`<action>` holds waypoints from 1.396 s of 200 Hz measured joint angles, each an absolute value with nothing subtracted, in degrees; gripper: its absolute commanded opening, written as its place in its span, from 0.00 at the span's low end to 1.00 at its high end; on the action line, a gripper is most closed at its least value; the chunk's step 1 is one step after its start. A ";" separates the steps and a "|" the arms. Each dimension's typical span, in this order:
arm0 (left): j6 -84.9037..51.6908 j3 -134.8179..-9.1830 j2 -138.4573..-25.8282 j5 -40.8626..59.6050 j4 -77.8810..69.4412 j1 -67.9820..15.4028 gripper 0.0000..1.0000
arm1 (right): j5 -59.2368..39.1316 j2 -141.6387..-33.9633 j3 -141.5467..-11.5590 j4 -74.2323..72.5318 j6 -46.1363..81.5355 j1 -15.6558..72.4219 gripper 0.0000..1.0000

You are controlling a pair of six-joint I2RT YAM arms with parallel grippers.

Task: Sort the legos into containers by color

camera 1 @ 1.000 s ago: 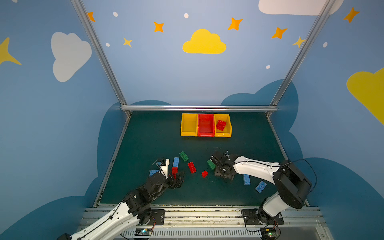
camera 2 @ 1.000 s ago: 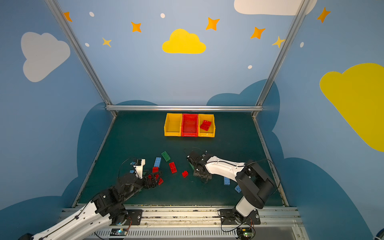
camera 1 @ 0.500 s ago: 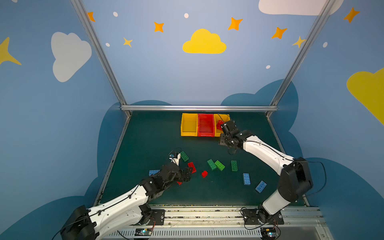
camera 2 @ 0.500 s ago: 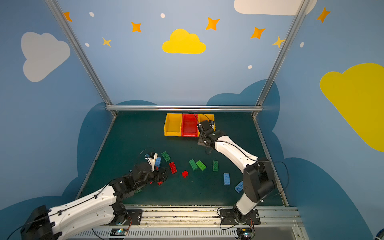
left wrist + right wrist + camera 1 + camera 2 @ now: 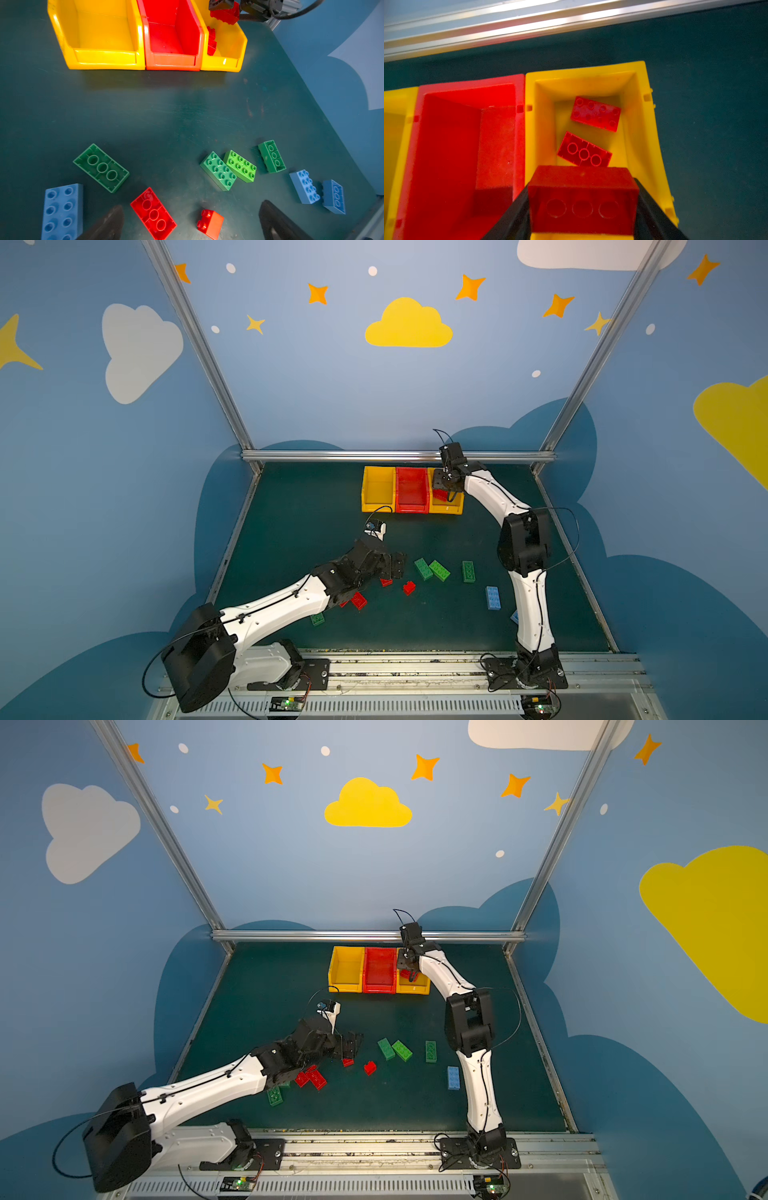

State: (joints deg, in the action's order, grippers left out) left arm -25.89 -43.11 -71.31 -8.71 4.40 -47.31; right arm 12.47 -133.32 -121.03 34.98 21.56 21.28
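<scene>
Left gripper [image 5: 192, 220] spread wide above mat [image 5: 166, 108]; upside-down red brick [image 5: 153, 214] and small red brick [image 5: 209, 223] lie within its span. Far end: right gripper [image 5: 582, 199] clamps held red brick [image 5: 582, 193] over right yellow bin [image 5: 652, 133], 2 red bricks [image 5: 595, 113] inside.

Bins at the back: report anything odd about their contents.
Two red bricks lie in the right-hand yellow bin, while the red bin beside it is empty. The right tool holds a third red brick above that yellow bin. The colours are kept together, but passing over the matching bin looks odd.
</scene>
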 measured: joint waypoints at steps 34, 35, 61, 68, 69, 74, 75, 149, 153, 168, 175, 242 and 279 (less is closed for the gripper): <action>-25.02 -43.90 -71.37 -9.74 5.15 -46.44 1.00 | 11.27 -137.67 -126.69 36.18 20.49 19.75 0.79; -25.02 -43.90 -71.35 -9.76 5.19 -46.41 1.00 | 11.22 -137.69 -126.76 36.23 20.62 19.68 0.81; -25.19 -43.66 -70.63 -10.83 6.24 -46.24 1.00 | 9.65 -137.53 -127.26 37.50 19.73 19.31 0.87; -25.47 -43.22 -69.91 -11.11 6.35 -46.24 1.00 | 8.75 -137.05 -126.76 37.56 19.35 19.33 0.87; -25.56 -43.09 -69.67 -11.20 6.44 -46.24 1.00 | 8.67 -136.84 -126.56 37.60 19.31 19.35 0.87; -25.80 -42.65 -68.97 -11.31 6.59 -46.24 1.00 | 8.16 -136.29 -125.80 37.58 19.20 19.44 0.87; -25.82 -42.59 -68.84 -11.33 6.63 -46.24 1.00 | 8.08 -135.98 -125.47 37.67 19.11 19.49 0.87; -31.44 -27.64 -43.57 -11.55 11.49 -46.24 1.00 | 3.64 -108.66 -95.11 35.35 19.09 32.12 0.84; -31.92 -26.94 -41.78 -11.66 12.14 -46.24 1.00 | 3.40 -107.83 -94.06 35.18 19.14 32.93 0.83; -33.45 -24.47 -34.81 -11.99 14.76 -46.24 1.00 | 2.04 -104.42 -88.27 33.82 19.73 38.02 0.80; -34.13 -23.59 -31.75 -12.23 16.29 -46.24 1.00 | 1.39 -103.46 -85.91 33.34 20.27 39.86 0.79; -37.43 -21.93 -15.84 -14.66 26.50 -46.24 1.00 | -0.47 -102.37 -74.39 30.85 25.76 50.98 0.75; -38.70 -21.82 -15.44 -14.66 28.97 -46.24 1.00 | -0.49 -105.10 -75.20 29.23 27.14 54.98 0.72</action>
State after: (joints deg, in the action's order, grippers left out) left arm -38.70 -21.82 -15.44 -14.66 28.97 -46.24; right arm -0.49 -105.10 -75.20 29.23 27.14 54.98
